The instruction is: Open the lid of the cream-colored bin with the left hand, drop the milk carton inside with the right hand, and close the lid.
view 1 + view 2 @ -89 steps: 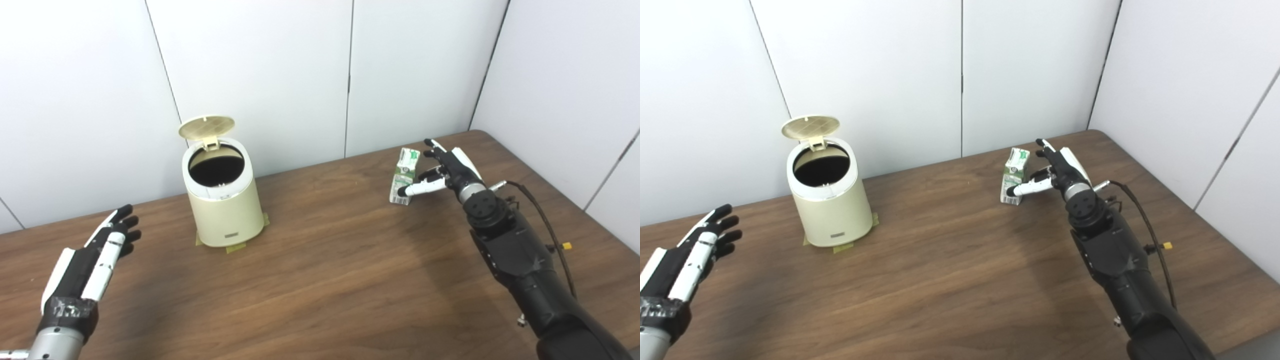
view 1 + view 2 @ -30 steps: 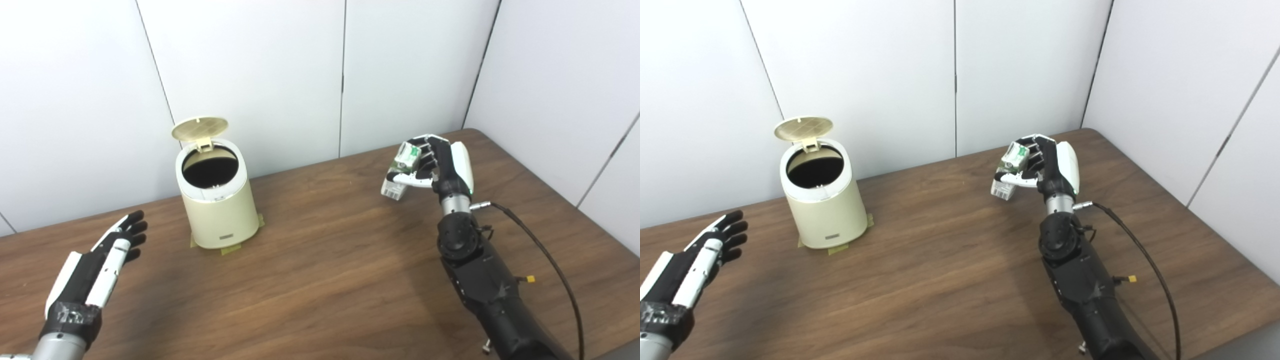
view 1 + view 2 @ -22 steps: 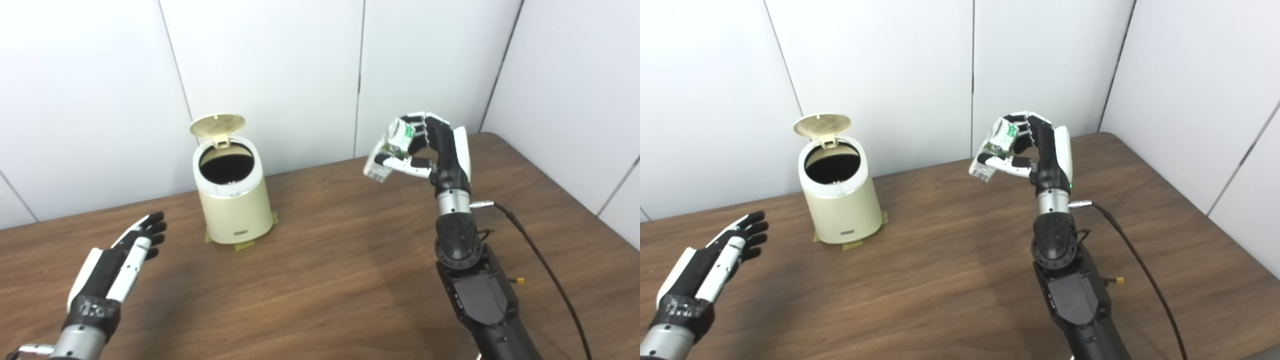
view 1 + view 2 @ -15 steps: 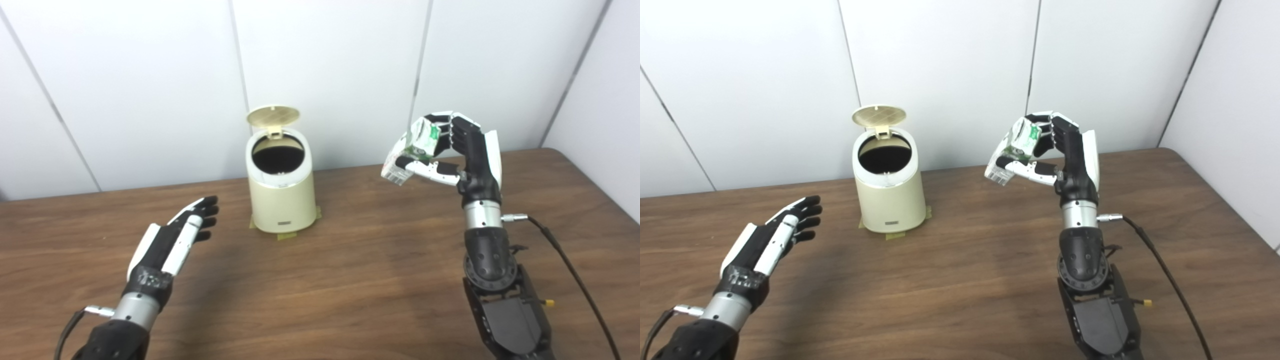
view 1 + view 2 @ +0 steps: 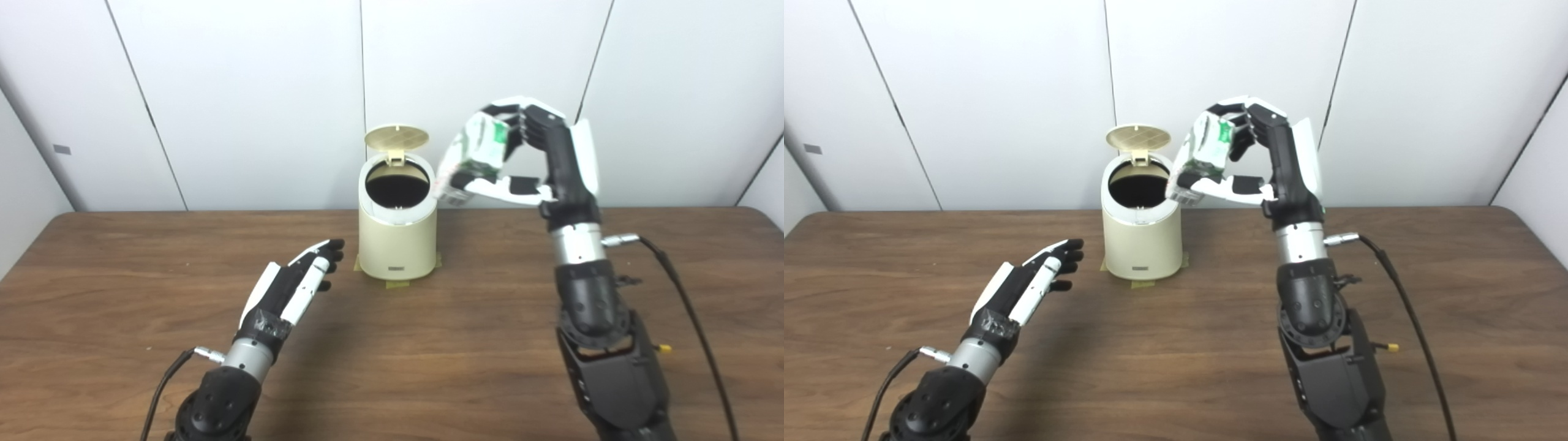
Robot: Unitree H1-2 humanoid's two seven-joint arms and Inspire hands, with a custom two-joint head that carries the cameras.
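White wall panels back a brown wooden table (image 5: 465, 367), and the cream bin (image 5: 398, 242) stands at the centre of the frame with its lid (image 5: 397, 137) tipped up and its dark mouth clear. The right robot hand (image 5: 527, 156) is clenched around the milk carton (image 5: 474, 156), held tilted in the air just right of the bin's rim, a little above it. To drop it cleanly, the carton should travel further left until it sits squarely over the opening, staying clear of the raised lid, before the fingers let go. The left robot hand (image 5: 294, 288) waits lower left, released and flat, near the bin. Earlier the carton stood on the table at right; it has since been lifted and carried toward the bin, and the camera has swung too.
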